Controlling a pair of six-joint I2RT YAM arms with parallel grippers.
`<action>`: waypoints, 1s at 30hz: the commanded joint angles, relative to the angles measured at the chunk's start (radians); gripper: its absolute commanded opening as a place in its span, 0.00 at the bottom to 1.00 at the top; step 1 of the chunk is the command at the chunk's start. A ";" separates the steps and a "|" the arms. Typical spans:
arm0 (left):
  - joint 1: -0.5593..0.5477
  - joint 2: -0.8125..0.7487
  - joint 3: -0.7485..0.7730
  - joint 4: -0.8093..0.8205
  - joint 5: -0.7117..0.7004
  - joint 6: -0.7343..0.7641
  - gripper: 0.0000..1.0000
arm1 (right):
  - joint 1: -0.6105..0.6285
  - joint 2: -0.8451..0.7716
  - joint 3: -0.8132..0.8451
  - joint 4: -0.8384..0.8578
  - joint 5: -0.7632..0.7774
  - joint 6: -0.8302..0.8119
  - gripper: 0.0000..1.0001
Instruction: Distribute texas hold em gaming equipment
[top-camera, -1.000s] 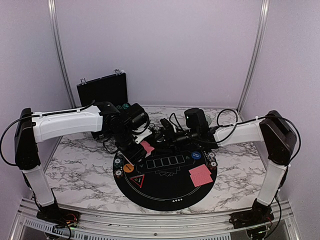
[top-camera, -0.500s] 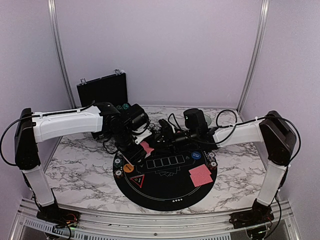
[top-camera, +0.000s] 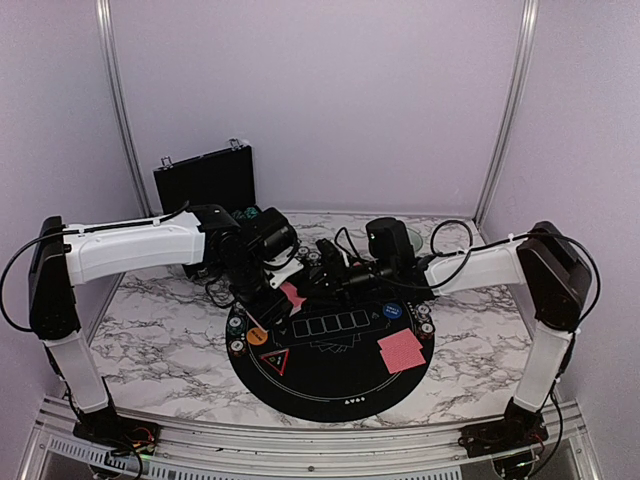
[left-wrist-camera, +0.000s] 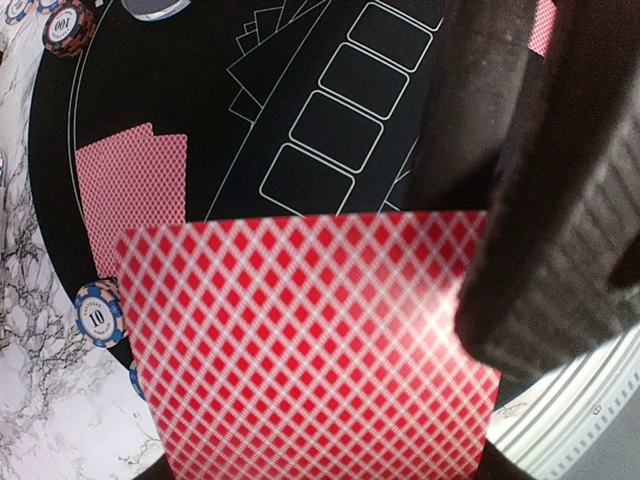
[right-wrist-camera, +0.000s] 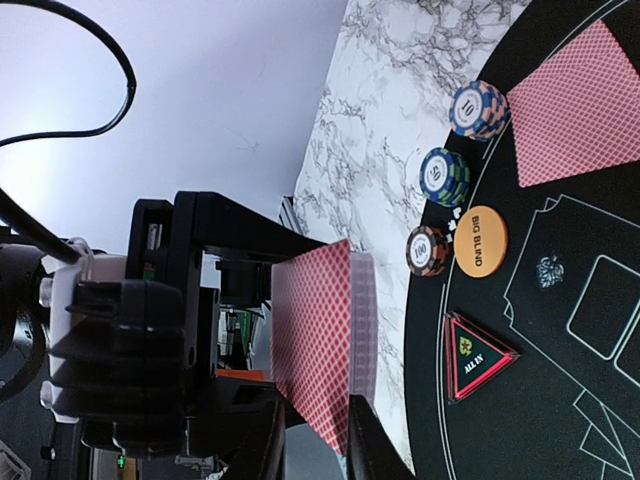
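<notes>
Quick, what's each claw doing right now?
Left claw: closed on a stack of pinkish-red-backed playing cards.
Right claw: fingers either side of those cards' edge; cannot tell if it grips.

Lilac walls (top-camera: 320, 100) enclose a marble-patterned table (top-camera: 160, 330).

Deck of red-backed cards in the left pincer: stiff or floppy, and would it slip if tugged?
The deck looks thick and straight-edged in the left pincer, so probably stiff as a block. Its edge shows separate layers, so a tugged outer card would likely slide off alone.
</notes>
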 joint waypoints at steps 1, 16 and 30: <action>0.005 -0.055 -0.014 0.009 -0.009 0.005 0.50 | 0.003 0.014 0.012 0.024 -0.011 -0.002 0.18; 0.010 -0.061 -0.023 0.015 -0.003 0.008 0.50 | -0.015 -0.003 0.017 0.008 -0.004 -0.007 0.01; 0.009 -0.072 -0.040 0.021 -0.006 0.006 0.50 | -0.059 -0.044 -0.023 0.065 -0.012 0.039 0.00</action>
